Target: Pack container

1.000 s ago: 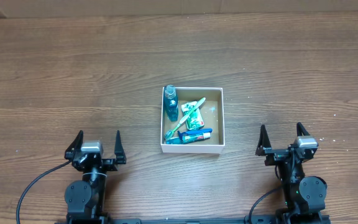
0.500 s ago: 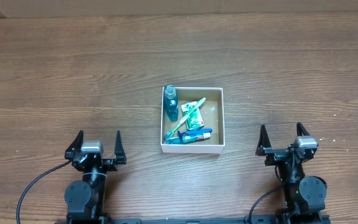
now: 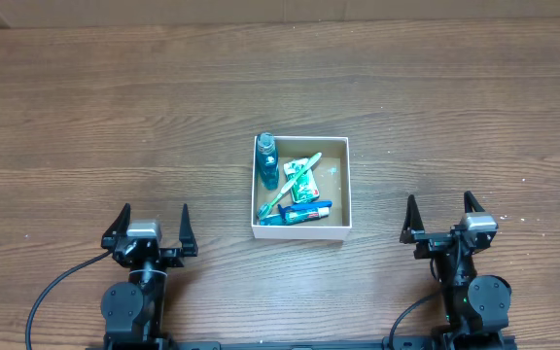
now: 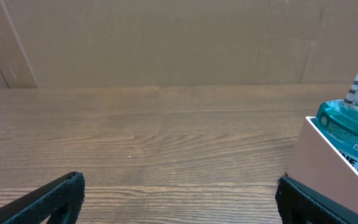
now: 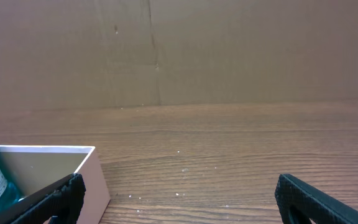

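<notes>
The container (image 3: 338, 229), a square white-walled box with a brown floor, stands mid-table. Inside lie a blue mouthwash bottle (image 3: 266, 160), a green toothbrush (image 3: 285, 192), a green packet (image 3: 304, 178) and a toothpaste tube (image 3: 306, 212). My left gripper (image 3: 154, 219) is open and empty at the near left; its wrist view (image 4: 179, 193) shows the container's wall (image 4: 319, 158) and the bottle (image 4: 350, 121) at the right. My right gripper (image 3: 440, 212) is open and empty at the near right; its wrist view (image 5: 179, 193) shows the container (image 5: 89, 168) at the left.
The wooden table (image 3: 115, 117) stretches around the container. A cardboard wall (image 4: 166, 43) stands along the far edge, also in the right wrist view (image 5: 197, 50).
</notes>
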